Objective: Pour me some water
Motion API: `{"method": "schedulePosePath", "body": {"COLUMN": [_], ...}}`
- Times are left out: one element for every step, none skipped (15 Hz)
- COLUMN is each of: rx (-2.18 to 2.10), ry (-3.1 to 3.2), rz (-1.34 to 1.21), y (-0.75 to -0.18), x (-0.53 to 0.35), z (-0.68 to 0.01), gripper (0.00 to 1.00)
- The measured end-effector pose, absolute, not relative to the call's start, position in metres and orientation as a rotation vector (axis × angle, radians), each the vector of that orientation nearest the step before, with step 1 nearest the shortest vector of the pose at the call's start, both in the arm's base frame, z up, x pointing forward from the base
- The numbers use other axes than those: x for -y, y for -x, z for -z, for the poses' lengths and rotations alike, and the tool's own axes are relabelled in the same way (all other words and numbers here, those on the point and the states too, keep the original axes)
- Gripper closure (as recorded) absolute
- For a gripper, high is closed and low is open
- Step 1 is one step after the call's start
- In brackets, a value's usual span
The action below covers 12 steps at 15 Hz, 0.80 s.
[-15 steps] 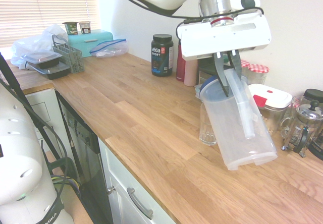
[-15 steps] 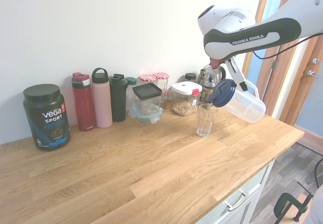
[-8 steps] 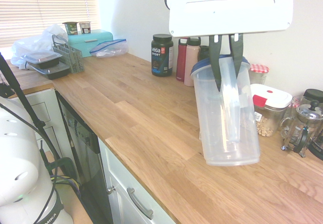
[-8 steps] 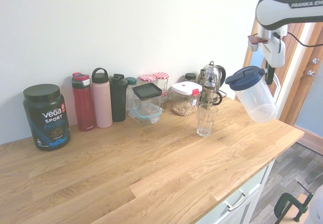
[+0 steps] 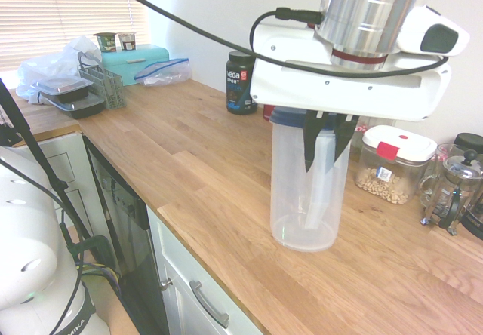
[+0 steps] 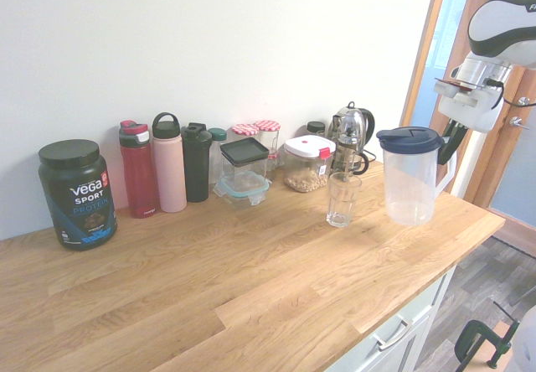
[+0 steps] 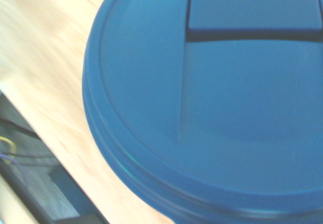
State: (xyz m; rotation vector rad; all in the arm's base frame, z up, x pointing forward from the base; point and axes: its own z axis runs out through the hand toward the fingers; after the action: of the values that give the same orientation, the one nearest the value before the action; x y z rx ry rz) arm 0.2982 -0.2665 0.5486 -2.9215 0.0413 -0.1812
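The black tub (image 6: 77, 193) at the wall reads "vega SPORT", with a blue word below that looks like "PROTEIN". Other print is too small to read.

The clear jug (image 6: 409, 177) with its blue lid (image 7: 212, 93) is upright near the desk's (image 6: 209, 280) front edge, beside the empty glass (image 6: 342, 198) and apart from it. Whether its base rests on the wood cannot be told. The jaws (image 5: 326, 140) point almost straight down and are closed on the jug's handle (image 6: 448, 167), on the side away from the glass; in the first exterior view the two dark fingers (image 5: 312, 142) pinch the handle just under the lid. The wrist view is nearly filled by the blue lid, with pale wood at one side.

Along the wall stand a red bottle (image 6: 138, 169), a pink bottle (image 6: 169, 162), a dark bottle (image 6: 197, 162), a dark-lidded box (image 6: 244, 170), two check-lidded jars (image 6: 257, 129), a white-lidded tub (image 6: 306, 163) and a coffee press (image 6: 349, 137).
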Motion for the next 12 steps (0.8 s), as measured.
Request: {"method": "schedulePosePath", "body": {"rx": [-0.018, -0.007, -0.009, -0.035, -0.104, -0.193, -0.283, -0.368, -0.452, -0.534, -0.615, -0.695], "ry": [2.908, 2.902, 2.902, 2.902, 2.888, 2.865, 2.845, 2.83, 2.809, 2.782, 2.759, 2.742], "rz": [0.184, 0.193, 0.213, 0.24, 0.262, 0.268, 0.263, 0.275, 0.297, 0.325, 0.357, 0.401], "y": [-0.29, -0.279, -0.267, -0.256, -0.25, -0.251, -0.256, -0.265, -0.278, -0.291, -0.304, -0.316], "x": [0.259, 0.25, 0.238, 0.22, 0.195, 0.161, 0.123, 0.089, 0.055, 0.022, -0.011, -0.043], "z": [-0.544, -0.541, -0.541, -0.544, -0.544, -0.54, -0.535, -0.529, -0.523, -0.516, -0.511, -0.505], "gripper": [1.0, 1.0, 1.0, 1.0, 1.0, 1.0, 1.0, 1.0, 1.0, 1.0, 1.0, 1.0]}}
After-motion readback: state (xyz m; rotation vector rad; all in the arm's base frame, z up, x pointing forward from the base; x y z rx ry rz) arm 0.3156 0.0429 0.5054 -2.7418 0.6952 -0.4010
